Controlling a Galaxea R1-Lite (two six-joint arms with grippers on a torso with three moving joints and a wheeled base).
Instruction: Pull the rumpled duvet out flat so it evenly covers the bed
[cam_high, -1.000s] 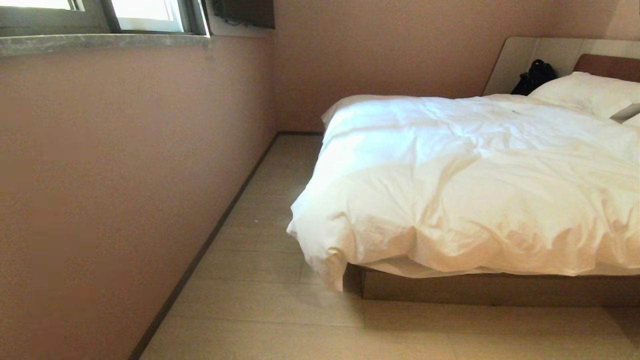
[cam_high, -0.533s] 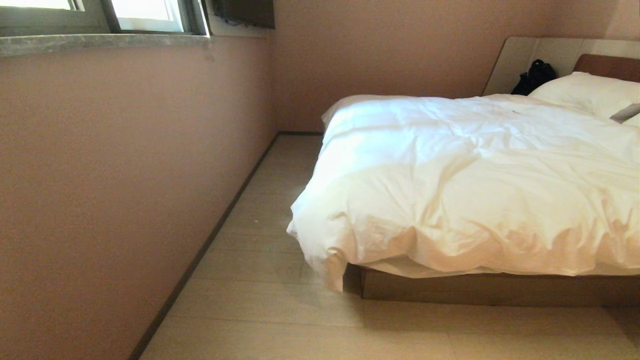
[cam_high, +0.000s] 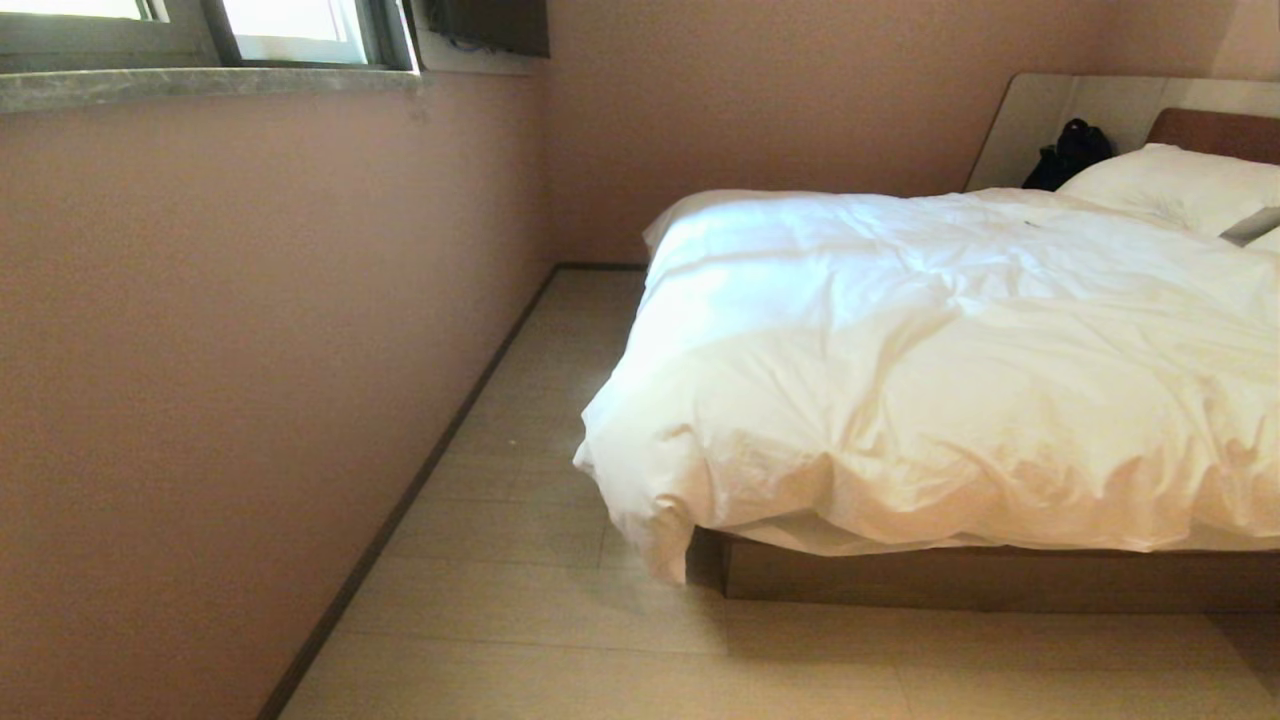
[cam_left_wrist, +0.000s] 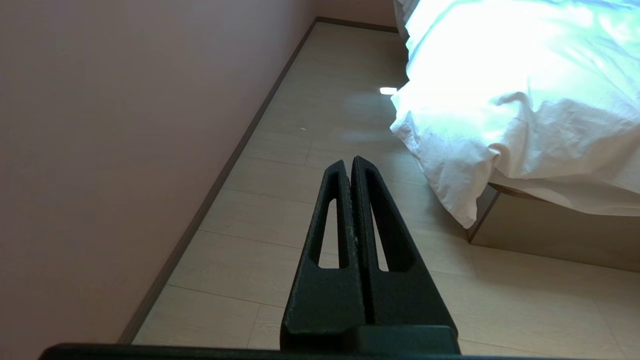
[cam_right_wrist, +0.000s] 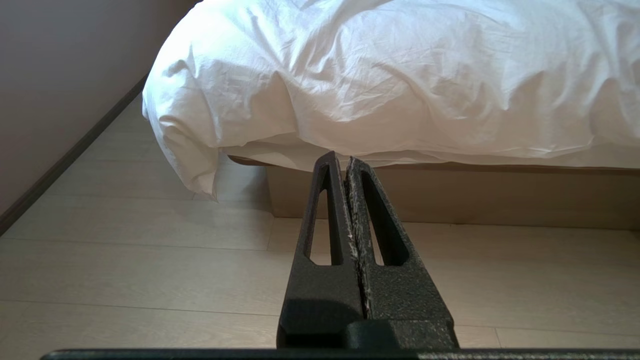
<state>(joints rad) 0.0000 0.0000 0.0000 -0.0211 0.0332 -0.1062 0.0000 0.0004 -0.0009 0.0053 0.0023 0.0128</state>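
The duvet (cam_high: 940, 370) lies bunched across the bed (cam_high: 1000, 580), its near-left corner drooping floorward, so we should pinch that corner first, opening the left gripper (cam_left_wrist: 349, 162) and right gripper (cam_right_wrist: 340, 159), whose fingers are pressed together.

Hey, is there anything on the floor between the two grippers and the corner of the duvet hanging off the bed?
Nothing visible. Bare floor lies between the shut right gripper, the shut left gripper and the duvet corner drooping off the bed.
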